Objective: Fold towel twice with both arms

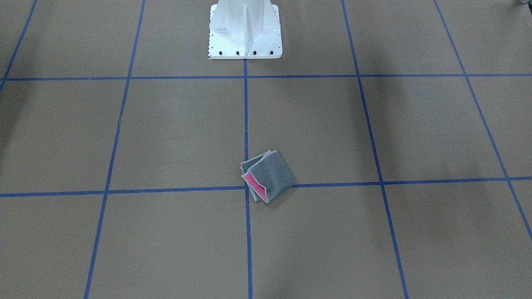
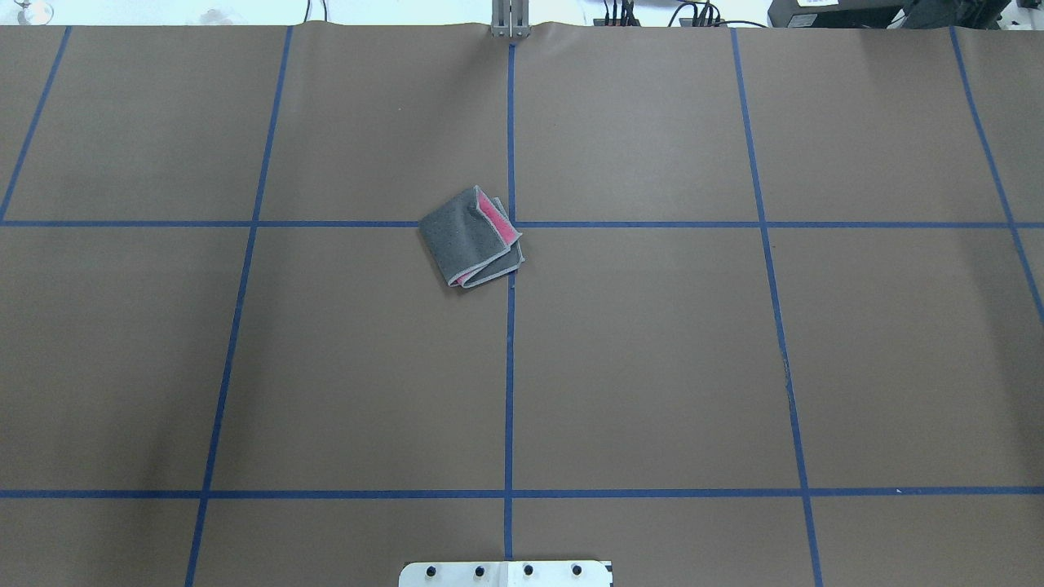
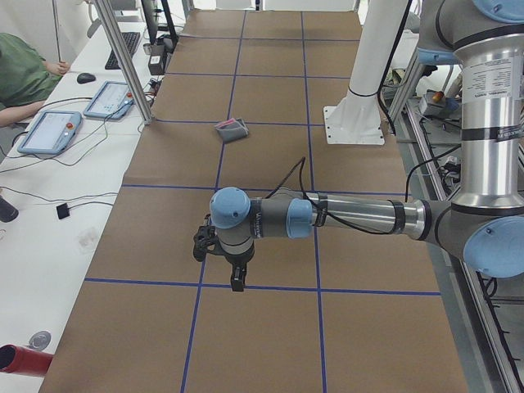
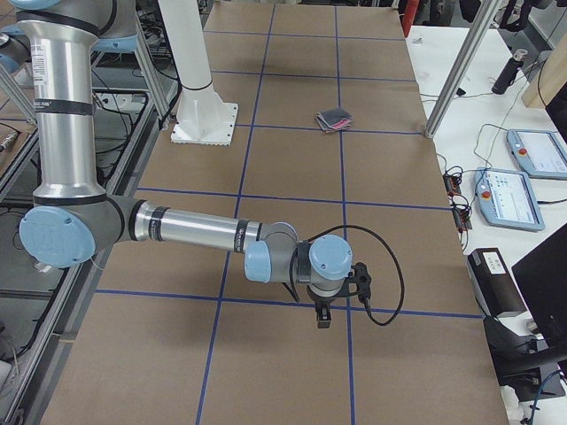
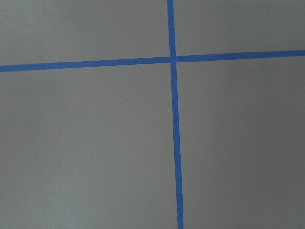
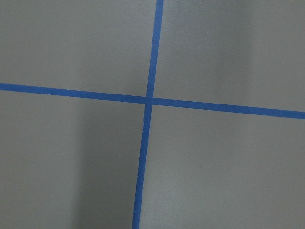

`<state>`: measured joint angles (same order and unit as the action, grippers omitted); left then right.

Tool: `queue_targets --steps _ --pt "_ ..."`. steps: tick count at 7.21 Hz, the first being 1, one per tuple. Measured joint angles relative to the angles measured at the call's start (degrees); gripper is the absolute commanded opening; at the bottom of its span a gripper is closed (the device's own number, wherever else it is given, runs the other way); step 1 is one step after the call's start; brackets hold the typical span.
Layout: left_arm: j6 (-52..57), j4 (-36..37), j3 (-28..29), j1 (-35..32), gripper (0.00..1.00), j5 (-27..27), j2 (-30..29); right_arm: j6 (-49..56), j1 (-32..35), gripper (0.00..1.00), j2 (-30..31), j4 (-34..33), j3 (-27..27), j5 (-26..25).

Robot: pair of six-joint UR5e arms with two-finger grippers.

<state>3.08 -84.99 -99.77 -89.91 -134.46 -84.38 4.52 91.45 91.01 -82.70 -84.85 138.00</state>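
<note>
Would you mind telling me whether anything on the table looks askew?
The towel lies skewed to the blue tape grid, and its folded layers do not line up: a pink strip shows along one edge.

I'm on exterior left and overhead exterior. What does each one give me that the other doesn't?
Only exterior left: the left arm stretched out low over the table, its tool pointing down well away from the towel, and an operator. Only overhead: the towel's stacked folds in detail, grey on top, with a pink strip along one edge. Both: the towel at a tape crossing, and the white pedestal base.
</note>
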Motion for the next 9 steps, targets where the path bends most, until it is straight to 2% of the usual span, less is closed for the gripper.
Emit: queue_targets --steps 3,5,9 --pt "-0.08 0.0 -0.28 -0.14 1.0 0.07 -0.07 -8.29 0.69 1.0 1.81 -0.56 -6.78 -1.65" --pt "-0.23 0.0 -0.48 -0.12 1.0 0.07 -0.1 -10.15 -0.58 1.0 3.17 -3.98 -12.16 -2.61" --pt "-0.26 0.08 -0.51 -0.01 1.0 0.52 -0.98 -10.15 -1.09 1.0 4.61 -5.63 -14.21 -2.25"
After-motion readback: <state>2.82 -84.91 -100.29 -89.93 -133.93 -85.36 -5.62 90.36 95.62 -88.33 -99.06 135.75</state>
